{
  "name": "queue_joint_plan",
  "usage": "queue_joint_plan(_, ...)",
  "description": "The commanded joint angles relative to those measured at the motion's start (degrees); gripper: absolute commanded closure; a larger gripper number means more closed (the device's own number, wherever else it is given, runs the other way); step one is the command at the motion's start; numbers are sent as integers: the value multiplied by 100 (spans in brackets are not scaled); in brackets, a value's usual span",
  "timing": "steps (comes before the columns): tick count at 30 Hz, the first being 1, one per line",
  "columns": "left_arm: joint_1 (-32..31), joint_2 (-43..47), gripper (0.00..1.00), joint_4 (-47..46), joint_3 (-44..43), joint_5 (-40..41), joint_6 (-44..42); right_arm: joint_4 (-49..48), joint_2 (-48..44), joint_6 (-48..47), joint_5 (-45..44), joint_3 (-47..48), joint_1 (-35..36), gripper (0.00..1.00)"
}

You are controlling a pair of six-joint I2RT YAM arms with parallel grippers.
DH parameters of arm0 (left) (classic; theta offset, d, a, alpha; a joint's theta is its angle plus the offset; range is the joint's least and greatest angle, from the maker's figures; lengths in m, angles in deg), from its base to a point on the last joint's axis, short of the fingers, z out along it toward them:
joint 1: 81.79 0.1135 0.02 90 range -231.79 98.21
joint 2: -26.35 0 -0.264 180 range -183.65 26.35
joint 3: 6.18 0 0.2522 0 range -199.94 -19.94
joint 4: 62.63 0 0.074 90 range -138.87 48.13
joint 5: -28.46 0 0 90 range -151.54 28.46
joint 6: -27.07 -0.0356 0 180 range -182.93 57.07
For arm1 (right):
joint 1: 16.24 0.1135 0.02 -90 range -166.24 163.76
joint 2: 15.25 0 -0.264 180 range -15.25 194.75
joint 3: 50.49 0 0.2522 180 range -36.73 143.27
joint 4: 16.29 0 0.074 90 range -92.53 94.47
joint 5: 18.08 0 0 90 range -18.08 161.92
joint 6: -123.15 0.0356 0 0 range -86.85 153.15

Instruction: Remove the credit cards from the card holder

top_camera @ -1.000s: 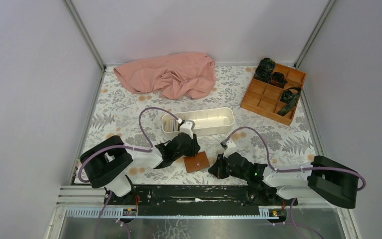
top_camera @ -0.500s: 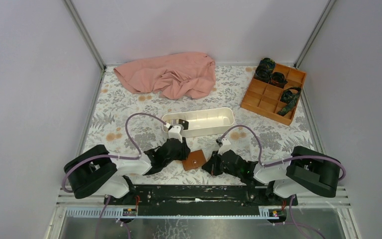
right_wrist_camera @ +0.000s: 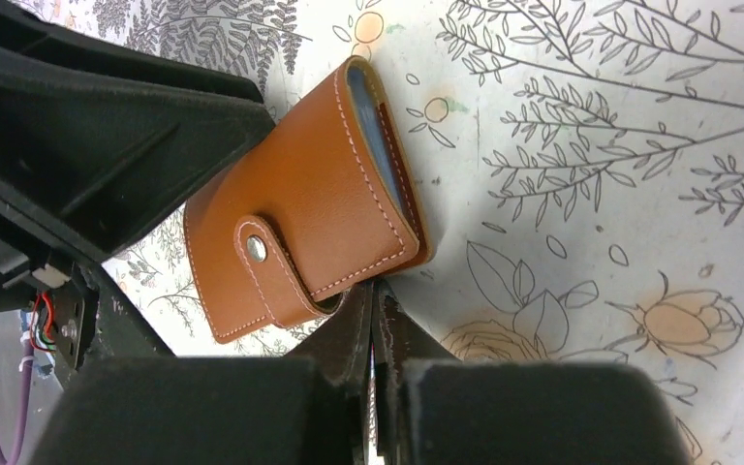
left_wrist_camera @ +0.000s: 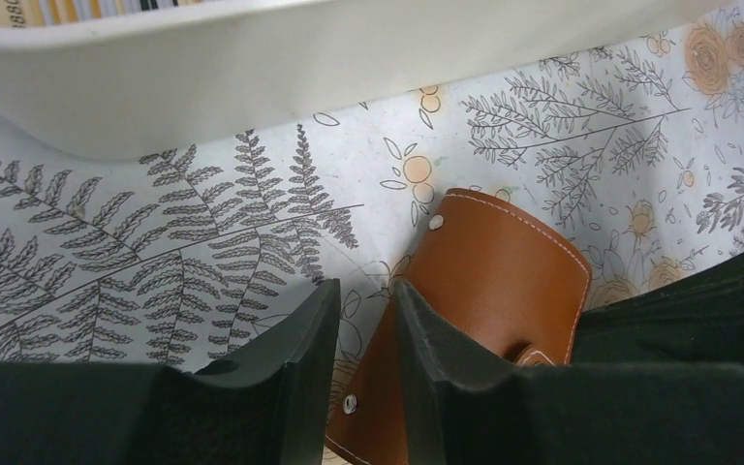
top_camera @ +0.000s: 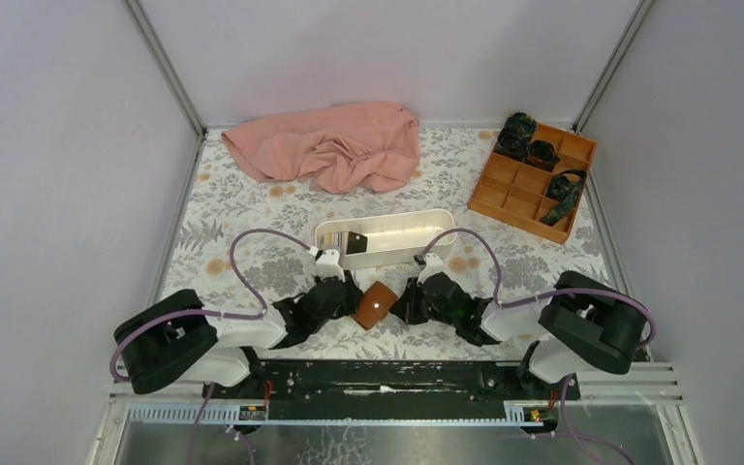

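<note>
The card holder (top_camera: 374, 304), a brown leather wallet, stands tilted on its edge between my two grippers. It is snapped shut by its tab (right_wrist_camera: 263, 257), and a light blue card edge (right_wrist_camera: 373, 136) shows inside. My left gripper (top_camera: 352, 298) is at its left side. In the left wrist view the gripper (left_wrist_camera: 366, 300) has a narrow gap, and its right finger lies over the wallet (left_wrist_camera: 504, 271). My right gripper (right_wrist_camera: 373, 295) is shut with nothing between its jaws. Its tips touch the wallet's lower edge beside the tab. Other credit cards (top_camera: 347, 242) stand in the white tray (top_camera: 387, 215).
The tray's wall (left_wrist_camera: 300, 77) is just beyond the left gripper. A pink cloth (top_camera: 334, 145) lies at the back. An orange compartmented box (top_camera: 518, 194) with dark items sits at the back right. Enclosure walls stand on both sides.
The left gripper has moved a little left and toward the front, staying at the wallet. The right gripper has moved left to the wallet. The wallet has gone from lying flat to standing tilted between them.
</note>
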Motion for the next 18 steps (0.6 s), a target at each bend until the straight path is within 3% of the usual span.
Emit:
queue_joint_plan(1, -425, -115, 64, 397, 213, -329, 344, 302, 305, -419, -19, 448, -194, 100)
queue_joint_plan(10, -650, 160, 64, 238, 360, -421, 693, 950, -295, -879, 56, 570, -757, 100)
queue_joint_plan(18, -706, -42, 64, 322, 185, -212, 600, 1411, -671, -1202, 1, 728, -783, 100)
